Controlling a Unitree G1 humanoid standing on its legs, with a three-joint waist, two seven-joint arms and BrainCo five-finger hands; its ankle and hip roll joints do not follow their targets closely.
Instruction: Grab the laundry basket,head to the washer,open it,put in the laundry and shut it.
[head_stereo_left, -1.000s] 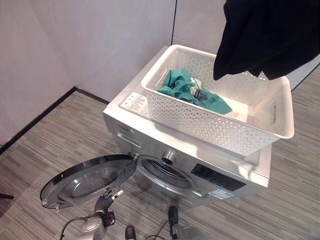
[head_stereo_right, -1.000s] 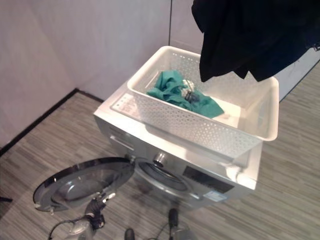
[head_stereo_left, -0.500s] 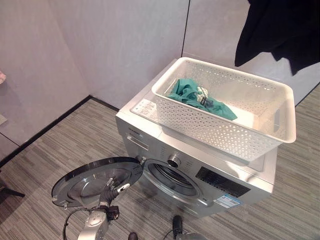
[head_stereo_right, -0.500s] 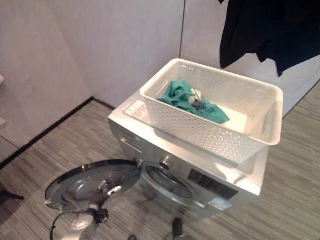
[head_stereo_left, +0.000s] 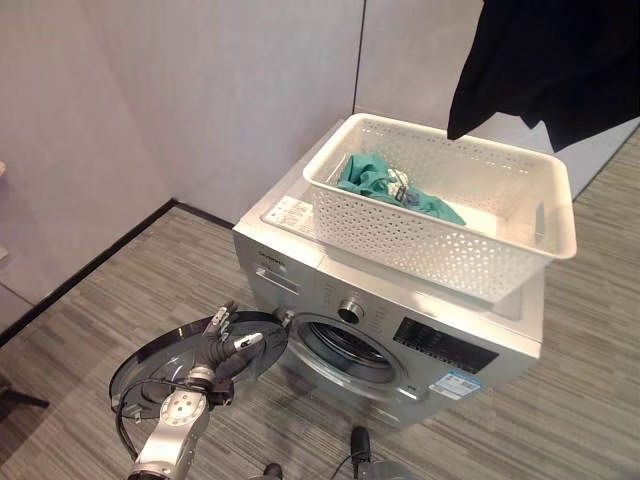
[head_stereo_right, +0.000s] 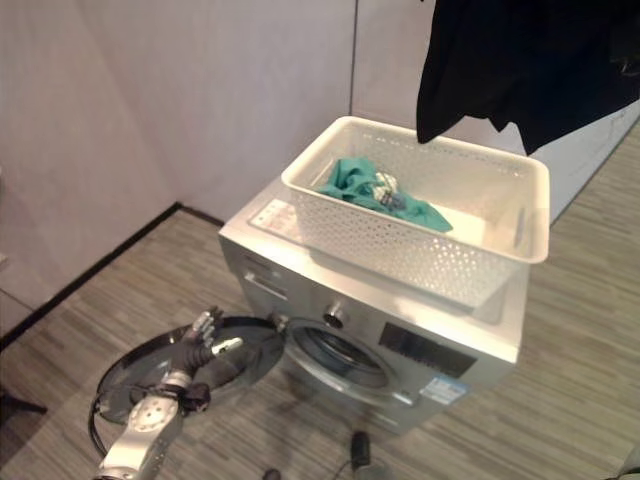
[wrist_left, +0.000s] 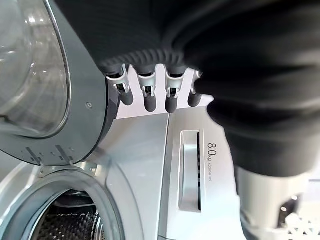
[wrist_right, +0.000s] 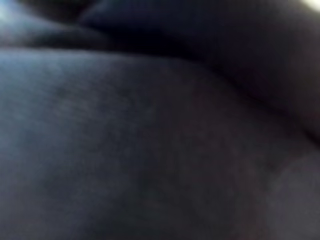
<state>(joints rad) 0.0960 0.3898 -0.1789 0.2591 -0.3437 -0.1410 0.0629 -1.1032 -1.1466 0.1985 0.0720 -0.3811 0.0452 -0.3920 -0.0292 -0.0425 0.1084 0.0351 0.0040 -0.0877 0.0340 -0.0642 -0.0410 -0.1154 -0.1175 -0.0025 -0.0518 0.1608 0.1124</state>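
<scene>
A silver washer stands with its round door swung wide to the left, so the drum opening is exposed. On its top sits the white perforated laundry basket with teal laundry inside. My left hand is open, fingers relaxed, at the door's rim near the hinge. In the left wrist view its fingers point past the door toward the washer's front panel. A black garment hangs over the basket's far right corner. Dark cloth covers the right wrist view and hides my right hand.
Grey walls meet in a corner just behind the washer, with a black skirting strip along the left wall. Striped grey floor spreads to the left and in front of the washer.
The camera has shifted. My left hand has risen from below the open door to its rim by the hinge. The black garment still hangs at the top right.
</scene>
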